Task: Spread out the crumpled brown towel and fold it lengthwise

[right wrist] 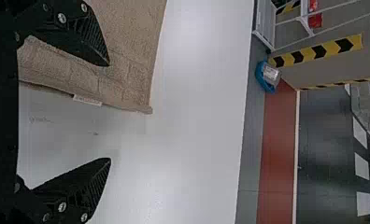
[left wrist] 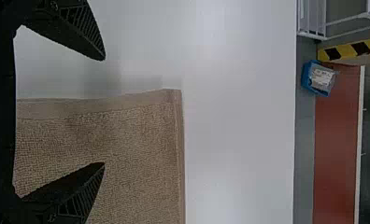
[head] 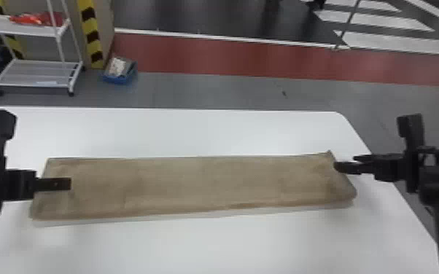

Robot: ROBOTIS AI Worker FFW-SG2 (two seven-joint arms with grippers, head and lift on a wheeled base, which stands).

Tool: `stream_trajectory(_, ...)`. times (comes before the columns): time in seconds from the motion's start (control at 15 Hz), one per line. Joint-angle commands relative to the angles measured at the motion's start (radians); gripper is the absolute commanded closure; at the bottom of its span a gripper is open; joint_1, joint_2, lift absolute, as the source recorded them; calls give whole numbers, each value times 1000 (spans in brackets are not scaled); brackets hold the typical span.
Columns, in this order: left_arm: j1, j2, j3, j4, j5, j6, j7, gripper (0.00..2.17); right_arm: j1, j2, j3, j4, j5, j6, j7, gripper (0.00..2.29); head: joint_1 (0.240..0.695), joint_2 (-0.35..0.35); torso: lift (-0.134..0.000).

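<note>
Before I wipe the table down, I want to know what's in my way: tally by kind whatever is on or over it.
Brown towel: 1
Black two-finger grippers (left gripper, right gripper): 2
Total: 3

We have the brown towel (head: 193,184) in a long strip across the white tabletop (head: 200,133), our left claw (head: 68,184) over its left end, our right claw (head: 344,163) at its right (a white rack (head: 34,84) and blue bin (head: 121,79) stand beyond).
</note>
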Motion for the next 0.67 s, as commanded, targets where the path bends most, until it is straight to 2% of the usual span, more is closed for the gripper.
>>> stream_trajectory(0.0,0,1,0,0,0,0,-3,87,4,1,-9,0,-11,-10,12,191,695,-172,-125)
stream_trajectory(0.6,0,3,0,3,-14,0,-5,87,27,1,-18,0,-21,-56,23,194,695,-164,-125)
